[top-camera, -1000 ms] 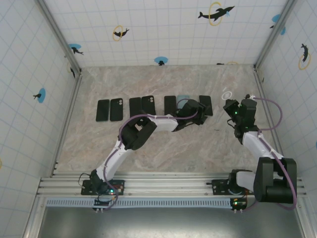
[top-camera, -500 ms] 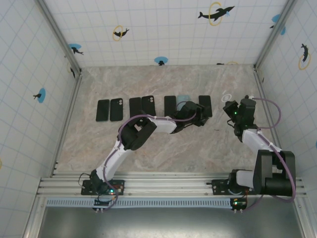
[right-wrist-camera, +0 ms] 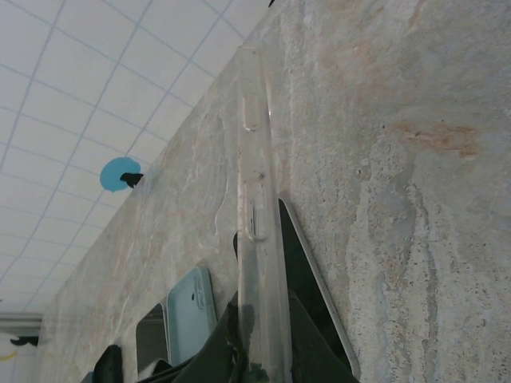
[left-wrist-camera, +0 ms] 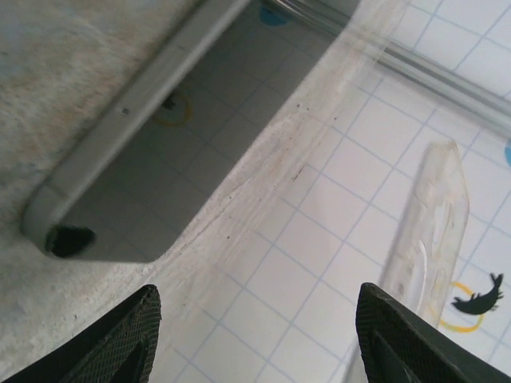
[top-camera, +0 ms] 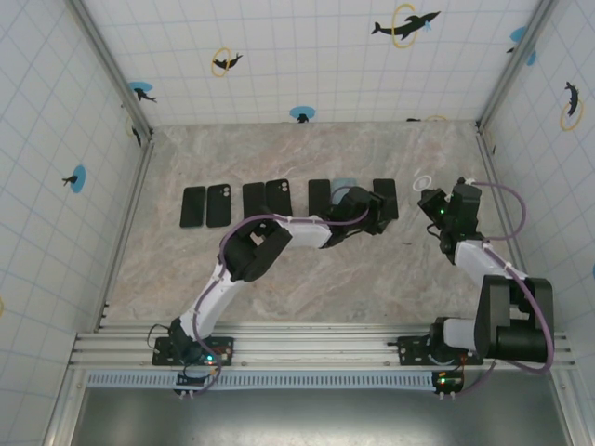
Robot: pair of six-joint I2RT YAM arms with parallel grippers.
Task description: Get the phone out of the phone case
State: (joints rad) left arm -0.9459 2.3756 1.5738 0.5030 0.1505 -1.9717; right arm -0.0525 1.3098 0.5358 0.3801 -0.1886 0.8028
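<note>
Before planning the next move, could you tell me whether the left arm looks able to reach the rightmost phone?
Probably yes: the open left gripper hovers just beside the phone, nothing between them; the right gripper holds the clear case off to the side.

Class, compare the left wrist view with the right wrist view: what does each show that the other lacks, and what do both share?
Left wrist: the open left gripper. Right wrist: the right gripper shut on the clear case, and a light blue phone. Both: the clear case, a dark phone lying on the marble table, and the tiled wall.
</note>
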